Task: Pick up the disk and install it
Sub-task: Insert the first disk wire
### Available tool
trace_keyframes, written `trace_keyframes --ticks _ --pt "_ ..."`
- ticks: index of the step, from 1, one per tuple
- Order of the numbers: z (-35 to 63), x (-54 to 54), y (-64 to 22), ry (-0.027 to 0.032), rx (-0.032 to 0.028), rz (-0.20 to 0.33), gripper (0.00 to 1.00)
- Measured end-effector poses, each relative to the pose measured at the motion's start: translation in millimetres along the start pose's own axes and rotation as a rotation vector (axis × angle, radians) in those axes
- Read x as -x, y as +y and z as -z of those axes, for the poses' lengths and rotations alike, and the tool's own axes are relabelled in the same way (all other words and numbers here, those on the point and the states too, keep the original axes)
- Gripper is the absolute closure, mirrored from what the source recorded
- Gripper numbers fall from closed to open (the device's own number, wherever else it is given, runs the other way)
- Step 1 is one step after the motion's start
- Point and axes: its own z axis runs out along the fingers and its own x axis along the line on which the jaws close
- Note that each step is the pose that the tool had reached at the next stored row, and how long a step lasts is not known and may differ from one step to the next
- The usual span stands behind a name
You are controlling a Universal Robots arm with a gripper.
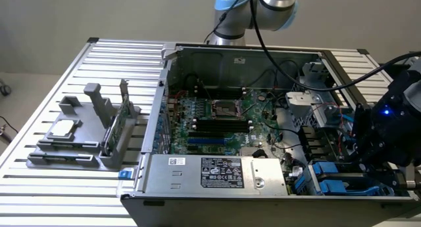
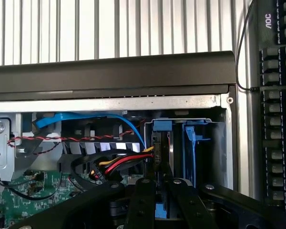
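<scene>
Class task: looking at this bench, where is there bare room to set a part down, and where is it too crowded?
Free: slatted table in front of the grey holder, and the strip behind it beside the case. Crowded: the case's drive bay, where the gripper grips the disk among cables.

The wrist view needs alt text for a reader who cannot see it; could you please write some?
Black gripper fingers reach into an open computer case, closed around a blue-framed disk in the drive bay. Red, yellow and black wires and a blue cable run beside it; a keyboard lies outside the case.
</scene>
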Motion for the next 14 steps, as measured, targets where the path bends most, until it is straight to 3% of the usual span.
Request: trace_keyframes --ticks 14 --pt "-0.1 -1.9 -2.6 -0.0010 0.0075 -0.007 0.84"
